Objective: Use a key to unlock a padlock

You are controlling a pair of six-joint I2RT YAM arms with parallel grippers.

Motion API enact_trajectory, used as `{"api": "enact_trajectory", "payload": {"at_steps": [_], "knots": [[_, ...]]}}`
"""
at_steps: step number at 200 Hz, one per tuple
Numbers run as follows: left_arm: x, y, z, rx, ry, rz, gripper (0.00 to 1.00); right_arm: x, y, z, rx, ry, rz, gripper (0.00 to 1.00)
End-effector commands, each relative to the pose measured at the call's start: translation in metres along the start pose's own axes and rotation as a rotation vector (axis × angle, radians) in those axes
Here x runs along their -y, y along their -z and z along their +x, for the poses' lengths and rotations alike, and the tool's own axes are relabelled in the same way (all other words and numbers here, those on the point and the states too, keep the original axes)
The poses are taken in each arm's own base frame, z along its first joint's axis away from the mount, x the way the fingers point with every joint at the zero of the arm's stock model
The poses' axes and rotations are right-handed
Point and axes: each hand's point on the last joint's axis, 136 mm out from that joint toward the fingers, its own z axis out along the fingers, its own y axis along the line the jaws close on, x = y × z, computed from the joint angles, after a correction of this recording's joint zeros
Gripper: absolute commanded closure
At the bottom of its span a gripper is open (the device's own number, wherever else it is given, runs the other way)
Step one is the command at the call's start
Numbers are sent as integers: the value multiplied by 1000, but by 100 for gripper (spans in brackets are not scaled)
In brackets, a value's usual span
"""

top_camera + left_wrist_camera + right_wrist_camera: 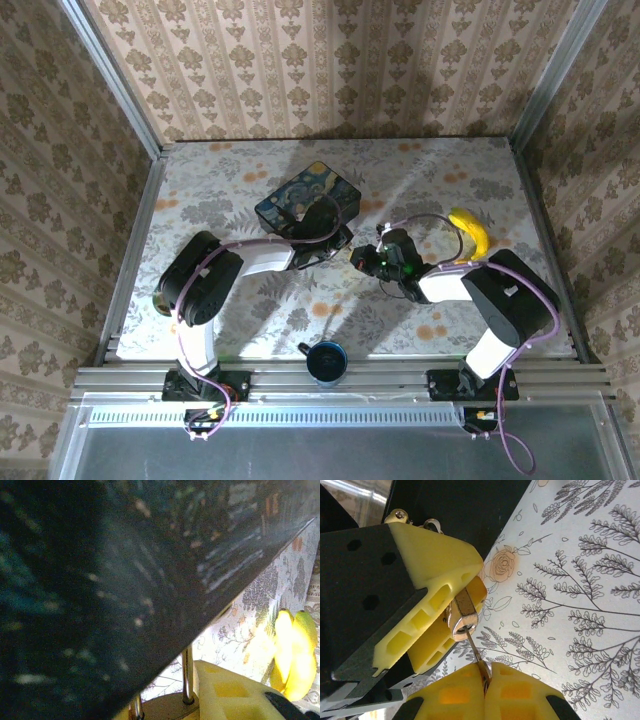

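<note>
Between the yellow fingers (437,567) of the left gripper (343,246) sits the padlock (461,611), a tiny brass-coloured block with a bright, worn face and a round keyhole in the end turned toward the right wrist camera. Its thin silver shackle (187,674) stands upright in the left wrist view, rising from the brass body toward the dark blue painted box (115,580) that stands on the table beside it. The left gripper is clamped on the lock body, one pad on each side. A slim silver key (475,652) runs from the keyhole down into the right gripper (484,680), whose two yellow pads are pressed together on it with no gap between them; the blade's tip is in or at the keyhole, and how deep it goes cannot be told. From above, the two grippers meet tip to tip near the middle of the table (450,170), just beside the near right corner of the box. A banana (470,232) lies to the right, near the right arm, and a dark blue mug (325,362) stands at the near edge between the two bases. The table carries a pale cloth printed with grey leaves and orange flowers, and walls (330,60) of beige damask wallpaper framed by aluminium rails close it in on three sides.
</note>
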Motion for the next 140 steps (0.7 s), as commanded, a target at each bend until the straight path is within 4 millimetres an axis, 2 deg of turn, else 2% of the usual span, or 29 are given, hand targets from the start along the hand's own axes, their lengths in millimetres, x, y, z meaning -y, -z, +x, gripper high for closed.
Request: {"api": "enact_trajectory", "payload": {"at_steps": [1,26,45,81,140], "knots": [[42,19,58,-219,-94,116,100,-96,9,-38,75,154,-350,100],[43,22,58,-218,-94,118,100,-100,18,-41,72,170,-394,100],[40,23,54,-199,-82,113,100,-80,19,-43,75,140,-308,100],[27,25,39,-115,-23,98,100,-36,24,-32,82,69,-129,100],[12,22,31,-55,47,57,100,5,51,-11,98,-6,4,100]]}}
